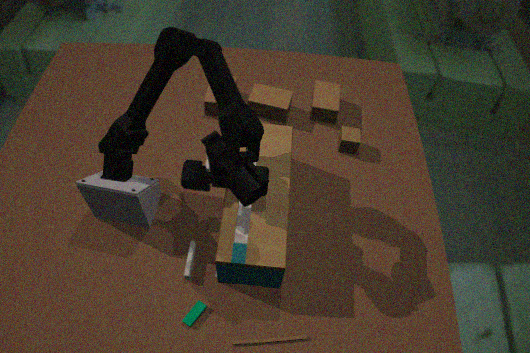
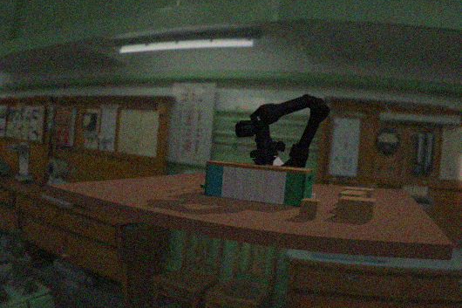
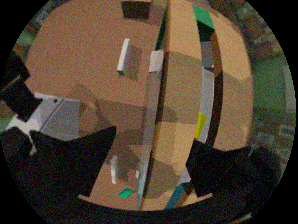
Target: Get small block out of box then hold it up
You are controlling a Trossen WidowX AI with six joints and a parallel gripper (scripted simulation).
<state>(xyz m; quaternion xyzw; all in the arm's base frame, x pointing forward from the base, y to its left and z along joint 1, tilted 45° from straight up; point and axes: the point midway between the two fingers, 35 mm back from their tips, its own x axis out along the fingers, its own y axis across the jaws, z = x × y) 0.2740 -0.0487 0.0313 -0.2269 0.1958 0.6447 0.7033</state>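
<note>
Bench (image 1: 60,265) surface is carrying everything. At nine o'clock the arm's grey base (image 1: 120,197) is sitting. Below centre, a white stick (image 1: 189,258) is lying just beside the box, with a green chip (image 1: 194,313) at six o'clock. At centre the hand (image 1: 244,194) is hovering over the long box (image 1: 272,235), fingers standing apart and gripping nothing. In the wrist view a small yellow block (image 3: 201,124) is showing inside the box at three o'clock. Tan blocks (image 1: 326,100) are resting at one o'clock, well apart from the hand.
</note>
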